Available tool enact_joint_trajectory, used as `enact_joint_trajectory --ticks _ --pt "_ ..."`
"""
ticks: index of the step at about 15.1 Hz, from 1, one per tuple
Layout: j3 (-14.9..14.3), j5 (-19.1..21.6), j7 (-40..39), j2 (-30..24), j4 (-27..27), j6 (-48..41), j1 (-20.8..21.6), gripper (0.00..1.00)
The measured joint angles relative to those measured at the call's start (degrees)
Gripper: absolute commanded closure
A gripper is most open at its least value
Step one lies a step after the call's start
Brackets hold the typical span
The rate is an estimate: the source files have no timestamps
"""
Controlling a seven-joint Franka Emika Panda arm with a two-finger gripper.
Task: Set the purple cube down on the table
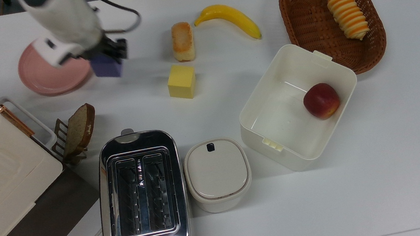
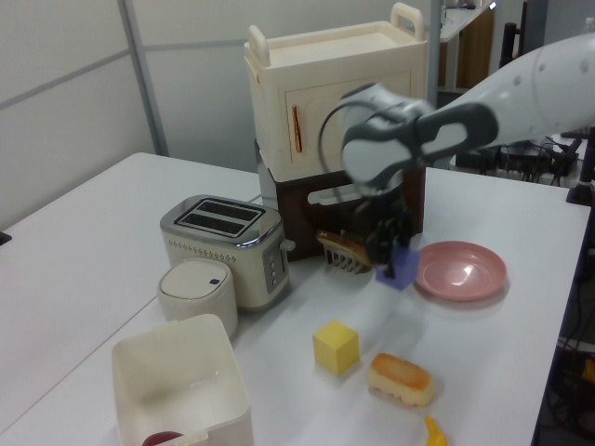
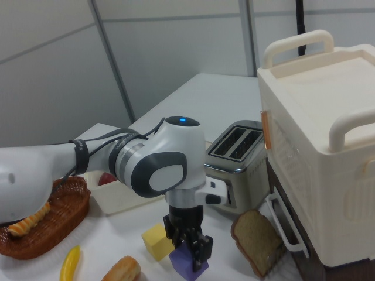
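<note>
My gripper (image 1: 110,54) is shut on the purple cube (image 1: 107,67) and holds it in the air, just past the right rim of the pink plate (image 1: 46,74) in the top view. In the left view the gripper (image 2: 389,249) carries the purple cube (image 2: 398,270) to the left of the plate (image 2: 462,270), above the white table (image 2: 521,353). The right view shows the gripper (image 3: 188,245) pointing straight down with the cube (image 3: 188,263) between its fingers. The table (image 1: 362,163) lies bare below the cube.
A yellow cube (image 1: 181,81), a bread roll (image 1: 182,41) and a banana (image 1: 228,19) lie to the top view's right of the cube. A toast slice in a rack (image 1: 77,129), a toaster (image 1: 141,198), a lidded pot (image 1: 217,174), an open box (image 1: 329,65) and a basket (image 1: 300,0) stand farther off.
</note>
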Motion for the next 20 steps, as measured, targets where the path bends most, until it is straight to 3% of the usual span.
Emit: enact_joint_trajectory --ticks 1,3,11,16,20 --pt "0.01 0.0 1.2 1.03 -0.01 0.97 0.97 0.36" --pt "0.02 -0.01 2.3 2.93 -0.01 2.07 1.88 0.0" --pt "0.0 -0.1 5.2 3.8 0.77 3.22 2.84 0.0" --pt "0.03 -0.09 7.42 -2.99 5.18 -3.49 7.5 0.0" --pt "-0.02 -0.09 8.34 -7.79 7.55 -4.66 8.49 0.0"
